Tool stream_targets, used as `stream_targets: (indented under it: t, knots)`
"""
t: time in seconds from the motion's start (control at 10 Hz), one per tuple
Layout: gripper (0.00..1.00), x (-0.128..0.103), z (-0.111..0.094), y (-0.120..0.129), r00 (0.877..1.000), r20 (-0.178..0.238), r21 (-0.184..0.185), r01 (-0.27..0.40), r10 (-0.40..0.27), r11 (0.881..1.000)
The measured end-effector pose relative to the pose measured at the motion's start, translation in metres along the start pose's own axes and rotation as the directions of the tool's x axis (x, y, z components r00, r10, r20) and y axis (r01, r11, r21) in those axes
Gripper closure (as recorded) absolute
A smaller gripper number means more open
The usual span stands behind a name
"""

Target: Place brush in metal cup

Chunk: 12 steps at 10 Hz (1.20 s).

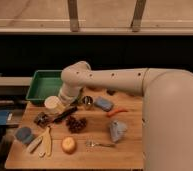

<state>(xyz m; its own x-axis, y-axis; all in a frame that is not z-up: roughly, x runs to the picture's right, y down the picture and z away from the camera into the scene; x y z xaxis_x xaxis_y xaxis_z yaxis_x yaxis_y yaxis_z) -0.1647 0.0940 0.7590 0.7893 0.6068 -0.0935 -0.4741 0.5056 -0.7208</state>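
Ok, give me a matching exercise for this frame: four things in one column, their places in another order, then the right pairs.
Things:
1 metal cup
2 brush
3 green tray
4 hand

Places:
A beyond the back left corner of the wooden board
B low over the board, between the white cup and the metal cup
C lying slanted on the board, up-left of the dark grapes
D standing just left of the blue pad

Pairs: 1-D, 2-C, 3-A, 4-B
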Motion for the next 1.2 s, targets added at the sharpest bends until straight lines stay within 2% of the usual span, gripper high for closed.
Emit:
stream_targets:
  t: [0.3, 0.5, 0.6, 1.0, 1.2]
  knots:
    - [0.48, -0.014, 0.018, 0.018, 0.997, -0.011, -0.046, 0.081, -0.081, 0.996]
    - [0.48, -0.011, 0.026, 0.015, 0.997, -0.012, -0.063, 0.081, -0.082, 0.995]
    - [0.48, -0.007, 0.034, 0.005, 0.998, -0.014, -0.067, 0.068, -0.069, 0.995]
    - [0.48, 0.003, 0.041, -0.03, 0.999, -0.034, -0.036, 0.031, -0.032, 0.999]
    - [0.48, 0.005, 0.047, -0.034, 0.999, -0.035, -0.026, 0.035, -0.036, 0.999]
